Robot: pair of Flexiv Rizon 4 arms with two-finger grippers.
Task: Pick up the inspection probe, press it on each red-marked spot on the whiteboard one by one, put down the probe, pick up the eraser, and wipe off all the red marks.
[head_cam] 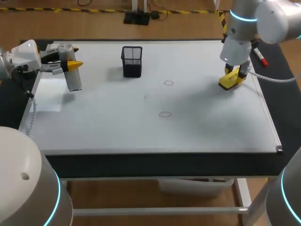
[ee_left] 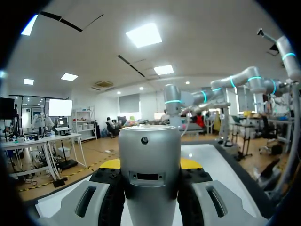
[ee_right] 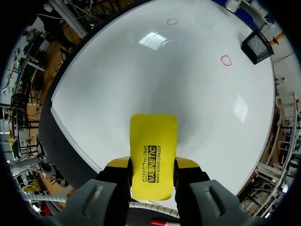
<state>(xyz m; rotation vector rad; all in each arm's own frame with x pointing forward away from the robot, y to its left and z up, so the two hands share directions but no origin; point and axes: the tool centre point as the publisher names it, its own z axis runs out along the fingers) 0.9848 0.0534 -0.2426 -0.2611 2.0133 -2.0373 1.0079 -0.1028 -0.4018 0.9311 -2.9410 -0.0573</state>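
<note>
Right hand [ee_right: 151, 165] grips the yellow eraser [ee_right: 154, 141] at the right side of the whiteboard [head_cam: 197, 127]. Left hand [head_cam: 70, 63] holds the silver probe [head_cam: 74, 81] at the left edge. Two red rings [head_cam: 169, 83] [head_cam: 165, 114] are not wiped yet. I think the wiping step is starting: bring the eraser to the nearer ring and rub.
</note>
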